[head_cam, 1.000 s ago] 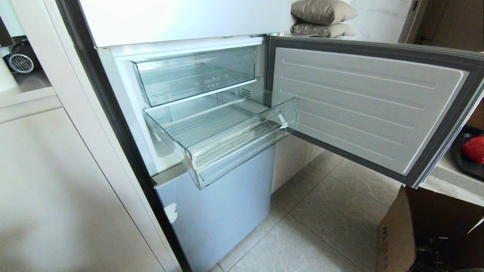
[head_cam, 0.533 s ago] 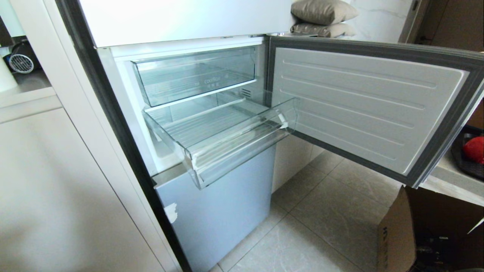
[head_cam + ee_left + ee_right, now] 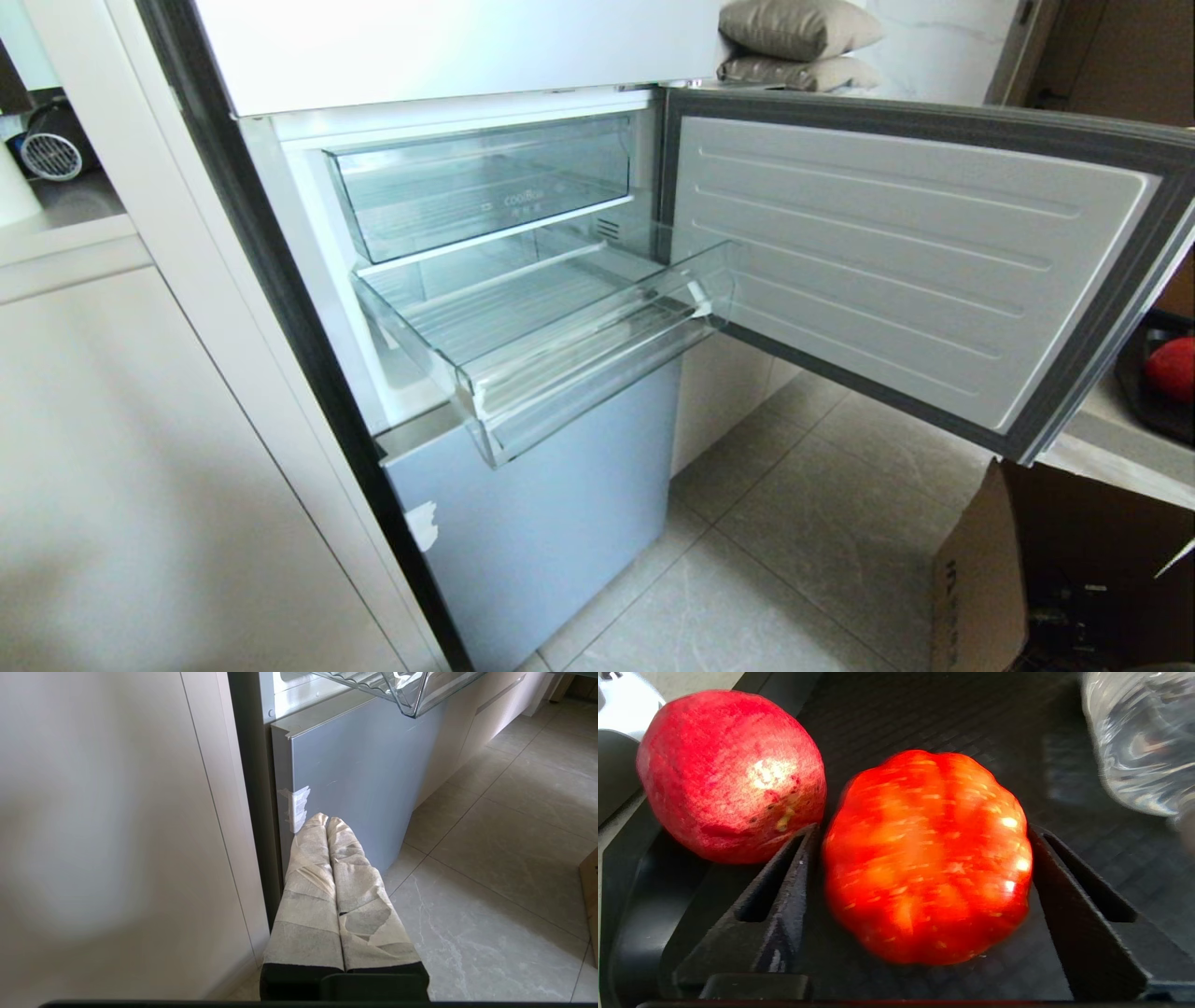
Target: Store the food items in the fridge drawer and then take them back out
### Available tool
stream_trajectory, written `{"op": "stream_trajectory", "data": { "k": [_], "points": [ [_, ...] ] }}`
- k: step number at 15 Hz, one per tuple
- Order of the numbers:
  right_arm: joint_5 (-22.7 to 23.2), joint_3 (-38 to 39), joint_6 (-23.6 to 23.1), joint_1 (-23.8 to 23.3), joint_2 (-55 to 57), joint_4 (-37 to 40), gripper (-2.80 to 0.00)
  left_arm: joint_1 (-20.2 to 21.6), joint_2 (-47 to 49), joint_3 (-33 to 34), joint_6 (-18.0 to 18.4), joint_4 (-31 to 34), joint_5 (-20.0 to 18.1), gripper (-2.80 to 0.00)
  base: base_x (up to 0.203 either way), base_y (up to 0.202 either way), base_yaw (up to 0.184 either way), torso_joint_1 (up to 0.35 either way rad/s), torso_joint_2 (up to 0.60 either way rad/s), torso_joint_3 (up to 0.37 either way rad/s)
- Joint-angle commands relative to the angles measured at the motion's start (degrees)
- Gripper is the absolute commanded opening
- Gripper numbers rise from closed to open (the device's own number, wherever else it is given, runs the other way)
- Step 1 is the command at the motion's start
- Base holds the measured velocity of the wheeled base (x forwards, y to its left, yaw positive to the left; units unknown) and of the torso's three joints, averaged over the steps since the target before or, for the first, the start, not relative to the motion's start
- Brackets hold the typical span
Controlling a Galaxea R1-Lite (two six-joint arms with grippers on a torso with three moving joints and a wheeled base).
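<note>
Pickup step: right hand [image 3: 920, 868], fingers spread, straddles a ridged orange-red fruit [image 3: 927, 856] on a black tray [image 3: 952, 714]; next, clench, then carry to the pulled-out fridge drawer [image 3: 560, 359].

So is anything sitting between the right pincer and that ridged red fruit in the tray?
Nothing visible. The right pincer straddles the ridged red fruit on the black tray, one finger on each side. The second red fruit sits outside one finger; the clear bottle stands clear beyond the other.

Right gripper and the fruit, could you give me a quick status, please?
Right gripper open, straddling ridged fruit in black tray. Fridge drawer empty.
</note>
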Motion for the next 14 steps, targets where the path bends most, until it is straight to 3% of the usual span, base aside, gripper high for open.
{"op": "stream_trajectory", "data": {
  "k": [1,5,8,9,11,14],
  "points": [
    [-0.53,1.12,0.28,0.11,-2.50,-0.25,0.00,0.01,0.03,0.00,0.04,-0.01,0.03,-2.80,0.000,0.000,0.000,0.000,0.00,0.000],
    [-0.68,8.77,2.15,0.14,-18.20,0.60,0.00,0.01,-0.01,0.00,0.02,-0.01,0.04,-2.80,0.000,0.000,0.000,0.000,0.00,0.000],
    [-0.13,12.33,2.63,0.28,-31.41,5.71,0.00,0.01,-0.01,0.00,0.02,0.07,-0.04,-2.80,0.000,0.000,0.000,0.000,0.00,0.000],
    [0.43,13.27,2.67,0.93,-35.90,8.25,-2.80,0.01,-0.01,0.00,0.11,-0.01,0.04,-2.80,0.000,0.000,0.000,0.000,0.00,0.000],
    [1.13,14.03,2.79,4.12,-43.79,15.17,-2.80,0.01,0.02,0.00,0.10,-0.01,-0.02,-2.80,0.000,0.000,0.000,0.000,0.00,0.000],
    [1.45,14.24,3.55,15.56,-51.25,22.31,-2.80,0.01,-0.01,0.00,0.02,0.03,-0.01,-2.80,0.000,0.000,0.000,0.000,0.00,0.000]
  ]
}}
